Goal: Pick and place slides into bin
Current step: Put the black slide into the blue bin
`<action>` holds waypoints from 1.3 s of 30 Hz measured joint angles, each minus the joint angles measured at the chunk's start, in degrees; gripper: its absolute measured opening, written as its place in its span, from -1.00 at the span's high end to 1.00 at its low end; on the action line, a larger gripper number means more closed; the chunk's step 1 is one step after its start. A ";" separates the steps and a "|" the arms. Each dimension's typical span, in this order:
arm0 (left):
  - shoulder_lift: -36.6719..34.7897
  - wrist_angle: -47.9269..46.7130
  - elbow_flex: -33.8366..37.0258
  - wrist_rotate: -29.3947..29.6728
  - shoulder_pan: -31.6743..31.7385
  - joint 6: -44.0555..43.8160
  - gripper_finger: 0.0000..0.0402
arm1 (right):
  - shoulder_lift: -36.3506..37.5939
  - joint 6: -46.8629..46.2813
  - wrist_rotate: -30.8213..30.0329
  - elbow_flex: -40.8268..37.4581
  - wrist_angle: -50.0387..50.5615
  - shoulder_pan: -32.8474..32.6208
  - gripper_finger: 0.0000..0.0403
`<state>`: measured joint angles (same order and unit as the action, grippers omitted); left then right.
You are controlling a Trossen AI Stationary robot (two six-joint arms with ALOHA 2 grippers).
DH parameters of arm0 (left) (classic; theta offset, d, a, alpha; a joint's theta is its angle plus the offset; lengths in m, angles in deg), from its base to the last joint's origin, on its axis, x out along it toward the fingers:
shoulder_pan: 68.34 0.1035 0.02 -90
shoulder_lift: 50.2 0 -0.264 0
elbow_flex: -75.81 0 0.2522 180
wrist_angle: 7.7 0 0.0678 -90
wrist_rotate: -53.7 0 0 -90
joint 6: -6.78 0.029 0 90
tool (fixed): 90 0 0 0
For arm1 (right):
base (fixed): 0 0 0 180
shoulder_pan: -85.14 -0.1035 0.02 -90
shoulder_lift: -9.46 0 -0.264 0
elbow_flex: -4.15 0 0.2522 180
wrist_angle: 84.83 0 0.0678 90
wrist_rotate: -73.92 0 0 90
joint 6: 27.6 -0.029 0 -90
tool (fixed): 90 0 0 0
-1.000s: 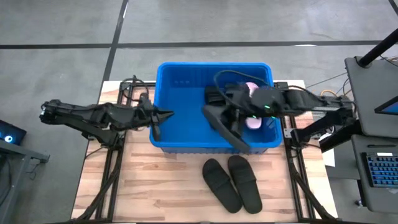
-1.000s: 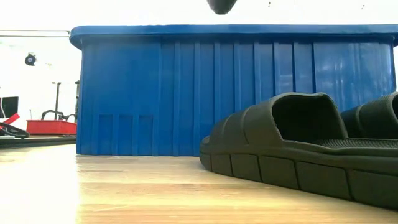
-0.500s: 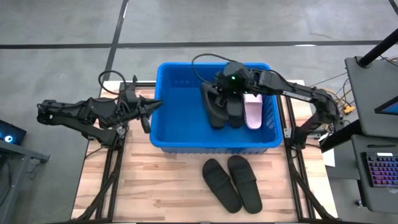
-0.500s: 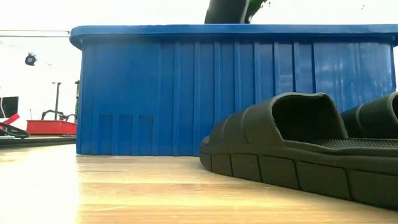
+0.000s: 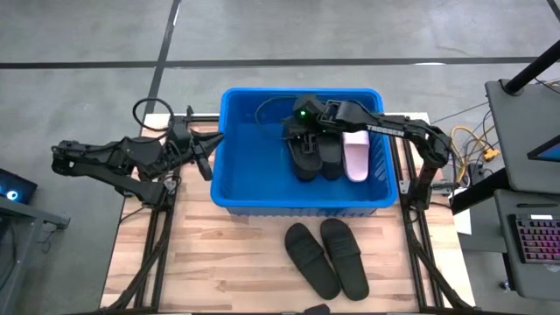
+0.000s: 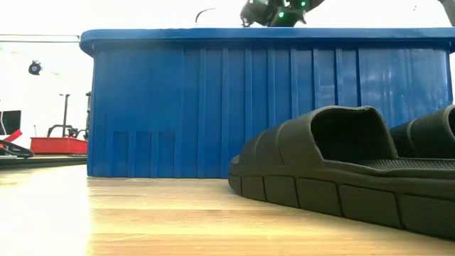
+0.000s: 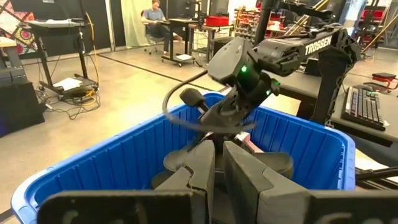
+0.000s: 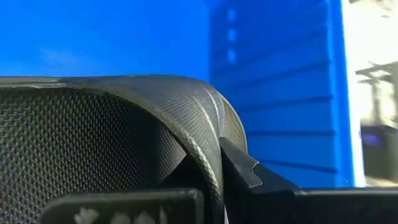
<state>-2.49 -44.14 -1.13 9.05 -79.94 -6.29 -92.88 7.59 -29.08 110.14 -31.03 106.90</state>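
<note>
The blue bin [image 5: 254, 166] stands at the table's far middle. Inside it lie a black slide [image 5: 331, 154] and a pink slide [image 5: 355, 157]. My right gripper [image 5: 300, 133] reaches into the bin from the right and is shut on another black slide [image 5: 304, 159], just left of those two. My left gripper [image 5: 213, 147] hovers shut outside the bin's left rim, pointing level at it and holding nothing. Two more black slides [image 5: 311, 260] [image 5: 345, 255] lie soles down on the table in front of the bin. My right gripper pinches the black slide's wide textured strap at its edge [image 8: 208, 146] between the two fingers [image 8: 245, 171]. The fingers slant down into the bin from its far right. The slide lies low in the bin beside the others; whether it rests on the floor I cannot tell.
The bin's tall front wall [image 6: 213, 107] hides its inside in the low view; only my right hand [image 6: 274, 11] shows above the rim. Bare wood lies left of the two slides [image 6: 334, 171]. A desk with a keyboard [image 5: 534, 241] stands beyond the table's right edge.
My right gripper has carried the black slide from the bin's near right toward its far middle, sunk lower and rolled; the slide has gone from hanging tilted to lying beside the other slides. My left gripper has drawn back from over the bin's left rim toward the table's left edge.
</note>
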 joint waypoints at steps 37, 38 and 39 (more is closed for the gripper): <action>5.89 4.64 0.09 -0.14 0.00 -3.28 0.90 | -11.23 7.09 -4.98 -0.09 -3.53 4.33 0.93; 5.89 4.78 0.09 -0.18 0.00 -3.28 0.90 | -11.75 6.51 -4.93 -0.07 -3.76 4.50 0.93; 5.89 4.86 0.09 -0.18 0.00 -3.28 0.90 | -11.97 6.09 -4.89 -0.03 -3.74 4.50 0.93</action>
<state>3.40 -39.28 -1.04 8.87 -79.94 -9.58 -104.84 13.68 -33.97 110.11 -34.77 111.41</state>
